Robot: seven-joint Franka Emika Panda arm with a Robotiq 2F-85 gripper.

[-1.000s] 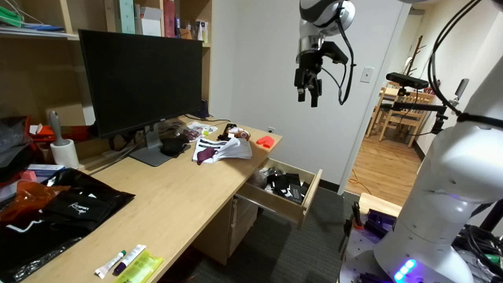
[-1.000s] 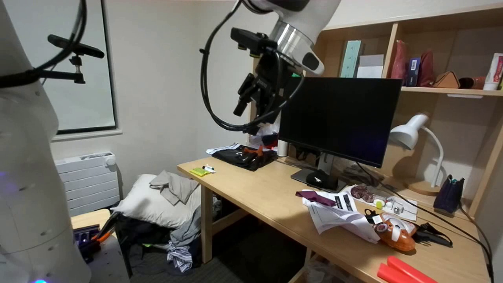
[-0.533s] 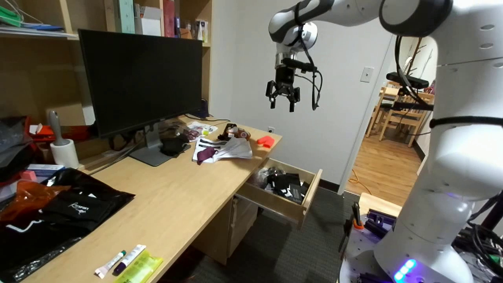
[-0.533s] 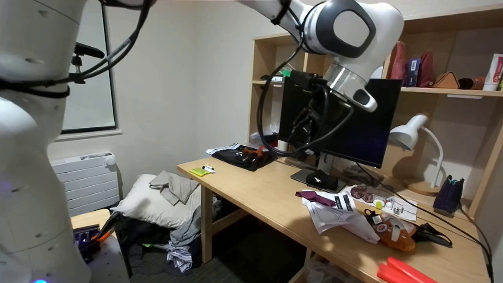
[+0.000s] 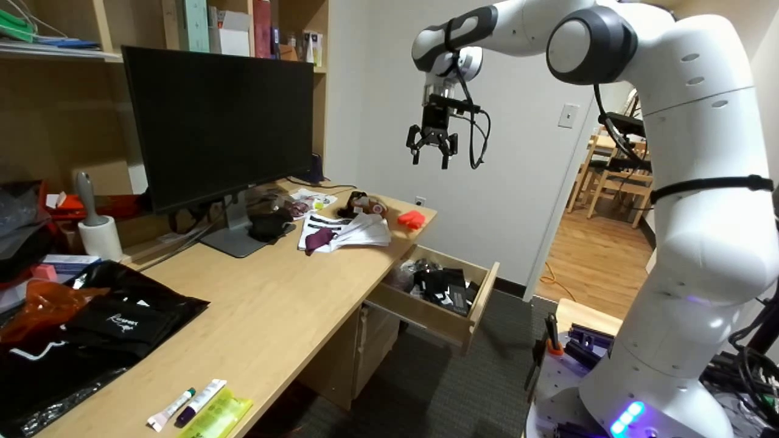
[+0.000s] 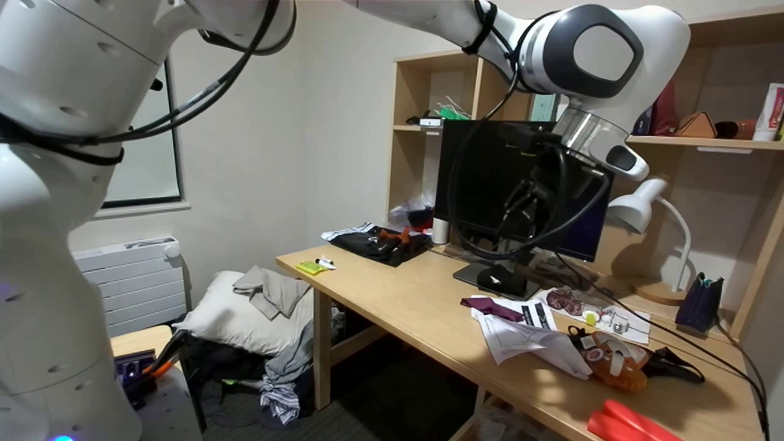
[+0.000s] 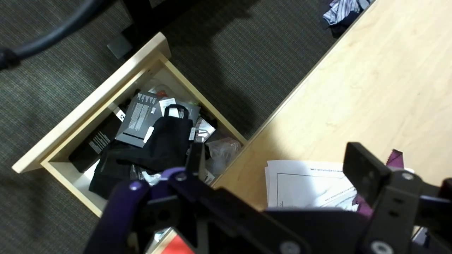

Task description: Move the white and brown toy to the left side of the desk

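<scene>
My end effector [image 5: 430, 162] hangs empty, fingers [image 7: 363, 169] spread wide, and in an exterior view there's the toy [image 5: 373, 208], down at eight o'clock from them, on the tabletop [image 5: 268, 304], papers [image 5: 365, 232] just beside it at seven. Looks light and squashy, I'd judge, perhaps slick where it shines. So I want the lumpy brown middle: come in from above, squeeze gently, and don't catch the papers on the way.

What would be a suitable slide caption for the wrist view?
Looking down past the open tool: white papers lie on the desk, near a pulled-out drawer holding dark items.
</scene>
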